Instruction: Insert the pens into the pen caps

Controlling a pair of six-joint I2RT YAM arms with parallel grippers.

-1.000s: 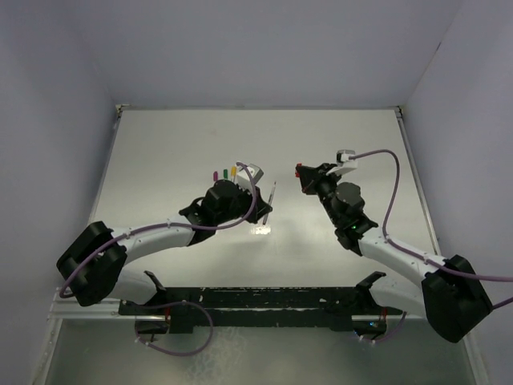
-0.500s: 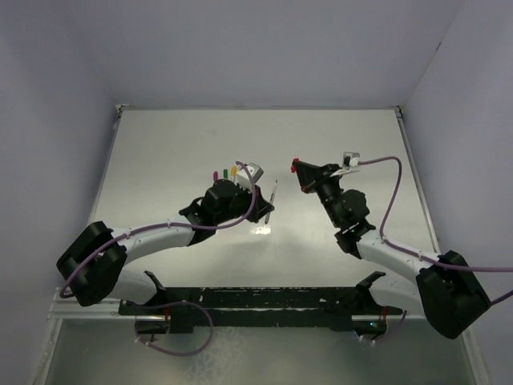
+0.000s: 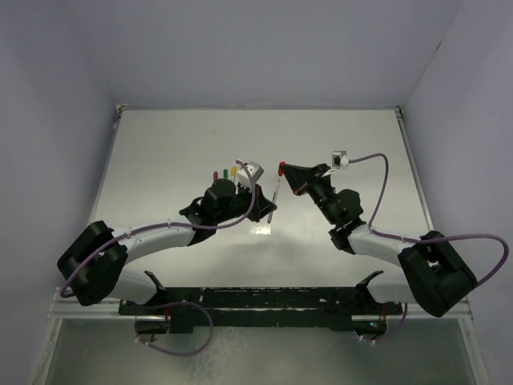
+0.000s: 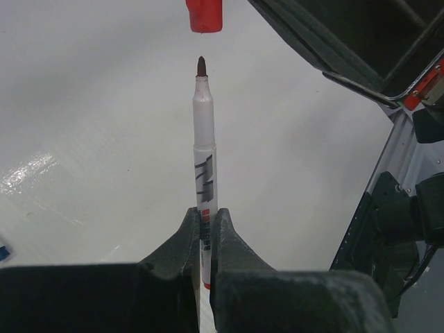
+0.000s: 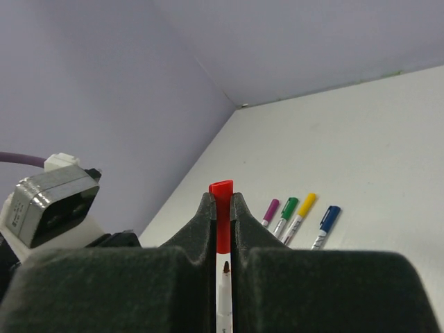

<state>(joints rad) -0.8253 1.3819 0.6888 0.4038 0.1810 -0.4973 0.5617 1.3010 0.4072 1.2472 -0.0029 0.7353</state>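
Our right tool [image 5: 221, 211], clenching the red cap [image 4: 205, 14], had swung toward 9 o'clock, nearing the pen [image 4: 203, 139] gripped in our left tool [image 4: 205, 229]; capping likely needed a straight push.

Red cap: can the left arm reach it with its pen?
Probably yes: the pen in the left gripper points straight at the red cap, with only a small open gap between.

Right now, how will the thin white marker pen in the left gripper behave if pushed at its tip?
Probably stiff: the white marker pen stands straight. Gripped low by the left gripper, it may tilt. Smooth barrel might slip.
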